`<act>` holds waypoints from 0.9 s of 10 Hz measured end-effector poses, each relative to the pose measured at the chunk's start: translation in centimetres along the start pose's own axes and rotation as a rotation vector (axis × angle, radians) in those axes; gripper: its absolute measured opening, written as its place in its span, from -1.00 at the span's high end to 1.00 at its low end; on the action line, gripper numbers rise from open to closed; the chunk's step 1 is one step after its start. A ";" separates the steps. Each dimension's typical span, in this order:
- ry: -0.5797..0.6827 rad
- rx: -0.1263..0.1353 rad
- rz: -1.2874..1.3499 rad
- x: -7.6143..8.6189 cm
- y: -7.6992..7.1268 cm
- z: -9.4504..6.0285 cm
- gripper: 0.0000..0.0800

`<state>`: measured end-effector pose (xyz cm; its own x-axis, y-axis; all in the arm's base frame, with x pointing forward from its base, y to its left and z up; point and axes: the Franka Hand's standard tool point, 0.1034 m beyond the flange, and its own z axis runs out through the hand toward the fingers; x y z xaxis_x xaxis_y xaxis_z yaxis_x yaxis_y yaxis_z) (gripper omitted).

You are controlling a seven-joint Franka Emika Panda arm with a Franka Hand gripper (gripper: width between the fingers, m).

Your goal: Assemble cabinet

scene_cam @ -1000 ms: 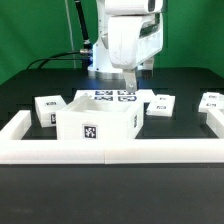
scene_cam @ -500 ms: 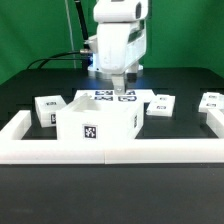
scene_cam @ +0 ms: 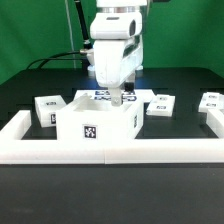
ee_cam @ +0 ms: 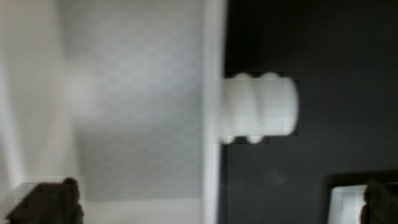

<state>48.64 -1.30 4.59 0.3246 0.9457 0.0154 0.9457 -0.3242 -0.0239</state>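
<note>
The cabinet body (scene_cam: pixel 93 123), a white open box with a square tag on its front, stands at the table's front middle. My gripper (scene_cam: pixel 122 98) hangs open just above its far right wall. In the wrist view the body's white wall (ee_cam: pixel 134 110) fills one side, with a small ridged white knob (ee_cam: pixel 260 108) sticking out from its edge over the black table. My gripper (ee_cam: pixel 208 205) is open and empty, with the dark fingertips (ee_cam: pixel 50 203) far apart, one on each side of that wall edge. Three small white tagged blocks lie loose: one (scene_cam: pixel 47 108) on the exterior view's left, two (scene_cam: pixel 160 103) (scene_cam: pixel 211 101) on its right.
The marker board (scene_cam: pixel 104 94) lies flat behind the cabinet body, under the arm. A low white rail (scene_cam: pixel 110 152) borders the table at the front and both sides. Cables run down behind the arm's base.
The arm has moved toward the exterior view's left and lower, bringing the gripper from beside the body's right corner down over its far right wall.
</note>
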 end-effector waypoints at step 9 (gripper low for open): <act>0.010 -0.004 0.055 0.9 0.6 1.4 -0.03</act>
<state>49.50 -0.63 3.18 0.3761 0.9263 0.0237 0.9265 -0.3757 -0.0208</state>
